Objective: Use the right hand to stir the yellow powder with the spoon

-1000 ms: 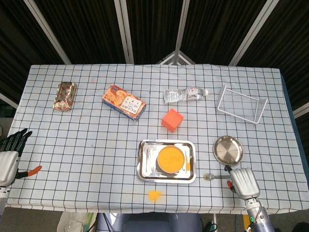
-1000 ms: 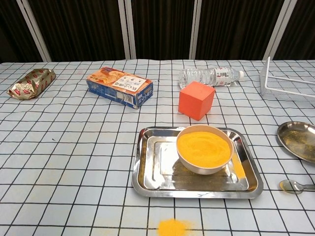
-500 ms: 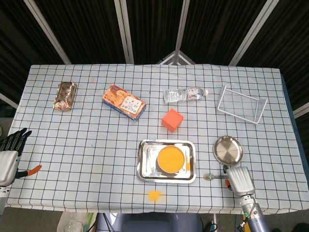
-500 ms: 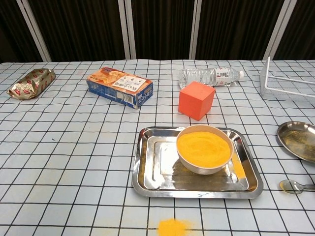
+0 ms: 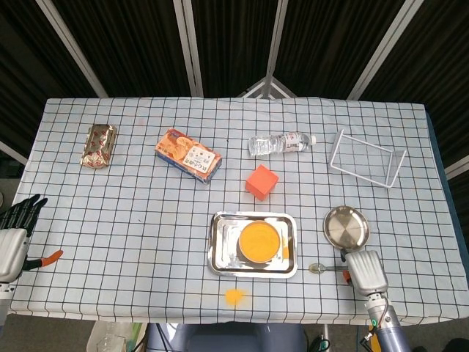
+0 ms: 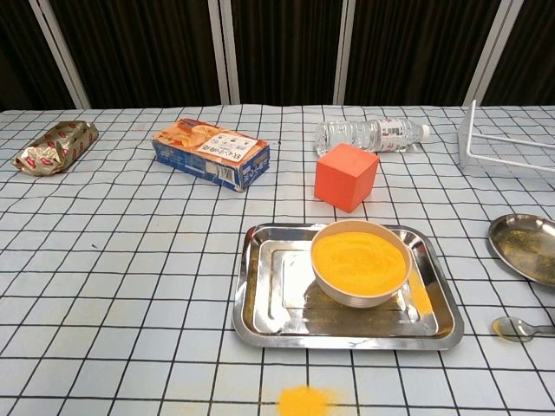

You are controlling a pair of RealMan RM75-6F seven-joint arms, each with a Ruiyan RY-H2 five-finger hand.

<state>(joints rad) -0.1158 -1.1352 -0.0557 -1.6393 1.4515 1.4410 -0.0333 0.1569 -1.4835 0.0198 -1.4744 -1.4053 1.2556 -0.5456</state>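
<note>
A white bowl (image 5: pixel 260 242) full of yellow powder (image 6: pixel 359 254) stands in a steel tray (image 5: pixel 220 246) near the table's front. The spoon (image 5: pixel 319 268) lies flat on the cloth to the right of the tray, and its bowl (image 6: pixel 512 328) carries yellow dust. My right hand (image 5: pixel 364 270) sits over the spoon's handle end, back side up. Its fingers are hidden underneath, so I cannot see a grip. My left hand (image 5: pixel 15 233) hangs off the table's left edge with its fingers spread and nothing in it. The chest view shows neither hand.
Spilled yellow powder (image 5: pixel 234 296) lies in front of the tray. A small steel dish (image 5: pixel 346 227) sits just beyond my right hand, with a wire rack (image 5: pixel 365 160) further back. An orange cube (image 5: pixel 261 182), water bottle (image 5: pixel 281 144), cracker box (image 5: pixel 188 155) and foil snack pack (image 5: pixel 98 145) lie behind.
My right hand has edged slightly left and away from the table's front edge, over the spoon's handle. The spoon, the bowl and my left hand have not moved.
</note>
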